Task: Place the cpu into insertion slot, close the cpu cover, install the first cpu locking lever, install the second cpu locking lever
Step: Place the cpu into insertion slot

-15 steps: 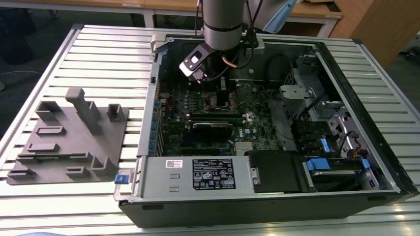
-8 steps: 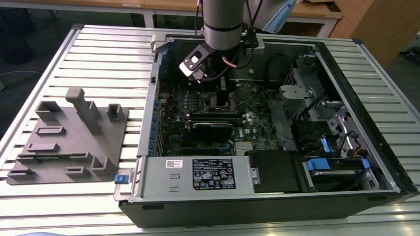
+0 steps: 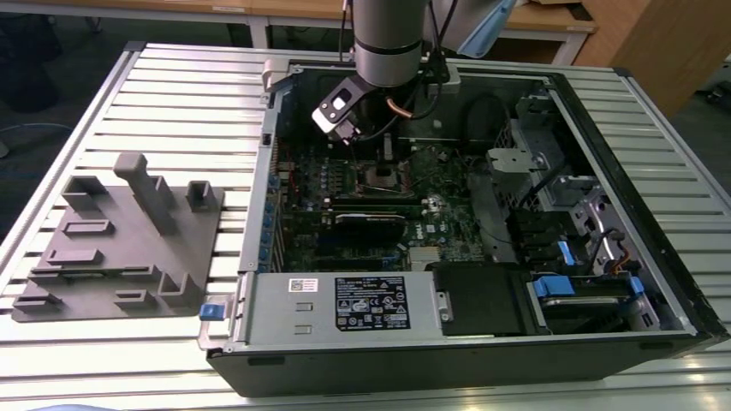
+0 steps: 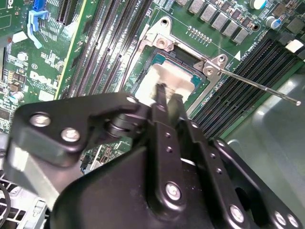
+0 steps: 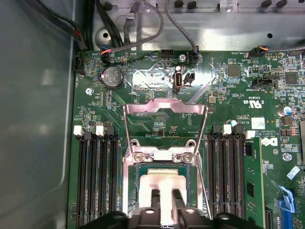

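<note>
Grey-topped cpu looks washed-out pale here, and it's lying flat in the insertion slot, square to the silver rim. Right above it is the gripper. Its black fingers have just a narrow gap between them, way narrower than the chip, so nothing's clamped. Can't tell if the tips actually touch it.

In the first wrist view the cpu cover is flipped up and open, beyond the slot's hinge end. The second wrist view has a thin locking lever swung free, sticking out over the memory slots.

Exterior view: arm reaching down into the open computer case, which lies on a slatted metal counter next to a grey fixture block.
</note>
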Motion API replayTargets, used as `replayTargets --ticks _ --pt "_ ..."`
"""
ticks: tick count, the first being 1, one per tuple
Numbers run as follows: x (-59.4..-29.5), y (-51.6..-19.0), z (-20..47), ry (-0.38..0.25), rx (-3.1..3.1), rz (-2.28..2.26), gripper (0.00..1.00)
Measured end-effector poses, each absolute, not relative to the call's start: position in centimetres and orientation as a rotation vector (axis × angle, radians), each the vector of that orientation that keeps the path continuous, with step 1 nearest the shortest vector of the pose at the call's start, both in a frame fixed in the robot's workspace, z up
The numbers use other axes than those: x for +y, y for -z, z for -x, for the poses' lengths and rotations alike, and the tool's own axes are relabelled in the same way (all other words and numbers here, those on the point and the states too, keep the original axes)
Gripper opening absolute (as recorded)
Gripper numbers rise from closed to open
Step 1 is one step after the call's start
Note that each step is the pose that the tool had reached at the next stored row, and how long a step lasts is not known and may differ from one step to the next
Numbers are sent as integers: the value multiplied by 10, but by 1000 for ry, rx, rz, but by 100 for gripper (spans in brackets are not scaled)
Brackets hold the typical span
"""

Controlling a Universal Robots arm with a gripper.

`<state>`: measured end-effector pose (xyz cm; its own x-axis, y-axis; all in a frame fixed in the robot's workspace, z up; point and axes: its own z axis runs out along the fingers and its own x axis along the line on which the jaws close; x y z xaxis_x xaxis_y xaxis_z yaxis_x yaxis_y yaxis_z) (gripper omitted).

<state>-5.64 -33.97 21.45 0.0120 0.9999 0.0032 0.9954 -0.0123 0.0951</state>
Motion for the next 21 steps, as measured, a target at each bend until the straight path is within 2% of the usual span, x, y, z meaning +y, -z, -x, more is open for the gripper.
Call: replayTargets --ticks 1,2,3,4,11,15,21 --pt "-340 -215 56 -107 2161 -2187 18" --pt "-340 -215 56 -107 2161 -2187 18" --pt "-340 -215 56 -107 2161 -2187 12" --pt "-340 -215 56 -107 2161 -2187 11" --pt "-340 -215 56 -107 2161 -2187 11" --pt "-340 -214 56 -61 2182 -2209 11" --pt "-340 -214 55 -54 2186 -2212 11"
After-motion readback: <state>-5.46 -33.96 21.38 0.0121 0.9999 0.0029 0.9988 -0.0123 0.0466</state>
